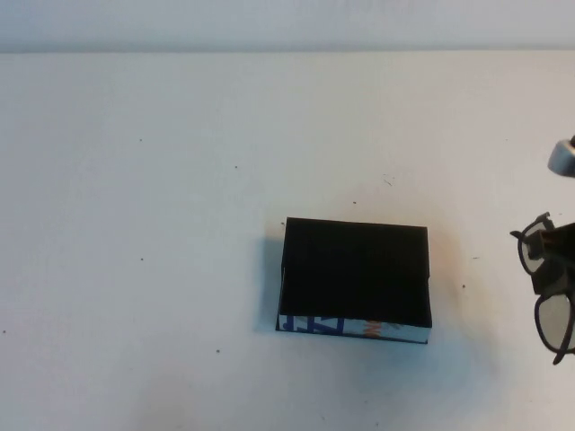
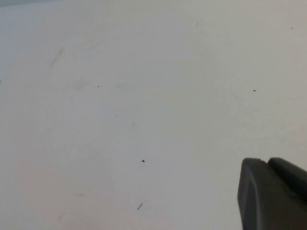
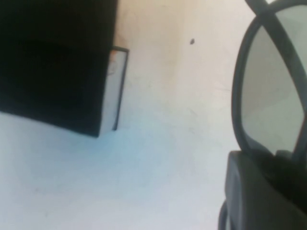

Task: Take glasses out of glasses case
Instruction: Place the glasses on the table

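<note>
The right end effector [image 1: 555, 256], closed on the glasses [image 1: 548, 296] well clear of the glasses case [image 1: 355, 274], next needs to set them on the tabletop [image 1: 180, 180]; the left end effector [image 2: 271, 194], grip unclear, hangs over bare tabletop.

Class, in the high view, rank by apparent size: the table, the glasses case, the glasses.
1. Table, largest.
2. Glasses case.
3. Glasses, smallest, partly cut off at the edge, held by the right gripper.

The left gripper appears only in its wrist view.
</note>
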